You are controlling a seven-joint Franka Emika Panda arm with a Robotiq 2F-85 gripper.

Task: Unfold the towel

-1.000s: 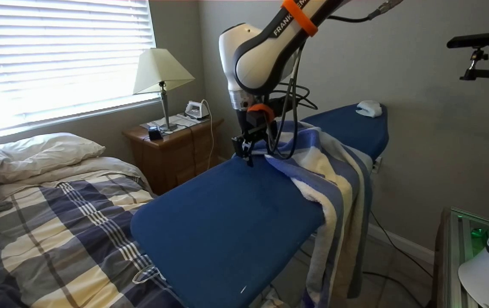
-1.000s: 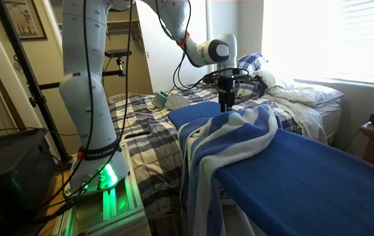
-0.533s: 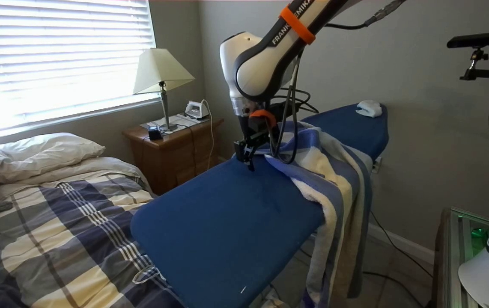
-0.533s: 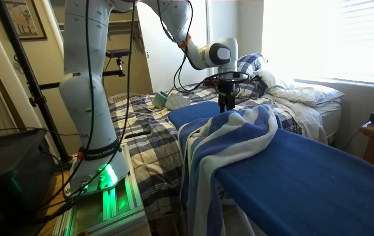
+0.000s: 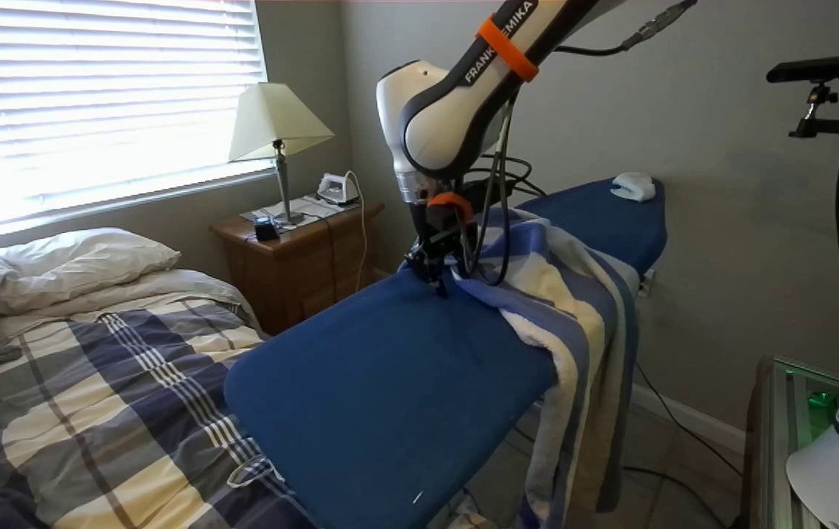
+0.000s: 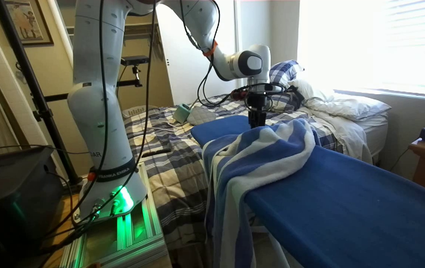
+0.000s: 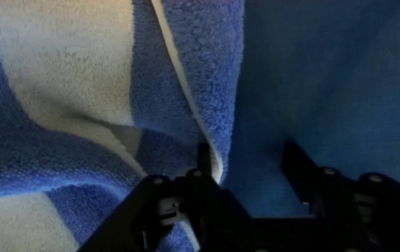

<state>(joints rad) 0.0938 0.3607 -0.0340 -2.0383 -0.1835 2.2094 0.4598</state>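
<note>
Grey-walled bedroom, daylight blazing through white slatted blinds [image 5: 103, 95], and cutting across the middle, a long padded ironing board in plain blue cloth [image 5: 383, 397]. Right down at the board, look at the black two-fingered gripper [image 7: 247, 154]! Jaws part-way apart: one fingertip [image 7: 205, 159] tucked behind a pale-edged blue flap [image 7: 217, 115], the other out over the board's bare cover, a clear gap between that finger and the flap, so the flap sits loose, ungripped. And it belongs to the large, soft towel in broad blue and cream-white stripes [image 6: 272, 149], rumpled across the board, a long end hanging off the board's edge on the side of the robot's white base [image 6: 136, 191], glowing green. Above the board, the orange-banded, white-and-black jointed arm [image 5: 438, 136] arches over, its wrist pointing down. Out on the board's narrow end, a small crumpled white bundle [image 5: 634, 187]. Close to the board's broad, rounded end, a plaid-covered bed in dark and tan [image 5: 148, 382]. And across the board from the robot's base, a brown wooden nightstand [image 5: 302, 264] carrying a cream-shaded lamp [image 5: 280, 121] and a white iron [image 5: 337, 189]!
</note>
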